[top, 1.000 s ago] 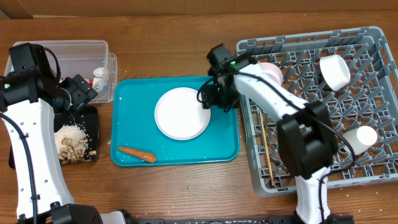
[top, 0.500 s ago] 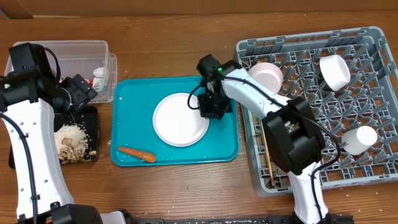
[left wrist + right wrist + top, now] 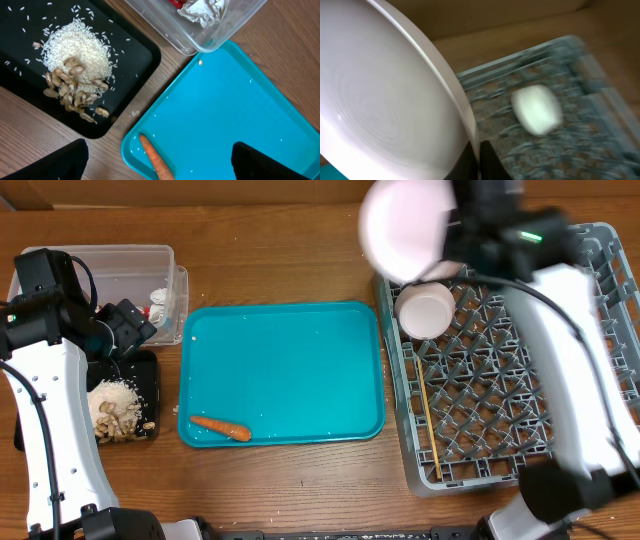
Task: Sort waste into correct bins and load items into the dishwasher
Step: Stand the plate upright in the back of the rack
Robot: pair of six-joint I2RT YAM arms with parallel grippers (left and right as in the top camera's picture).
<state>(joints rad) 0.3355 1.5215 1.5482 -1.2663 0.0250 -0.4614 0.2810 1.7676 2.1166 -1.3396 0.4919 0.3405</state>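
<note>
Wooden table [image 3: 290,470] — my right gripper [image 3: 477,160] clamps the plate [image 3: 380,100] above the grey rack [image 3: 470,410]; my left gripper [image 3: 160,162] hangs open by the black tray [image 3: 140,55].

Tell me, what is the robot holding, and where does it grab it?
The right end effector holds the plate by its rim, pinched between its fingers. The left end effector holds nothing.
</note>
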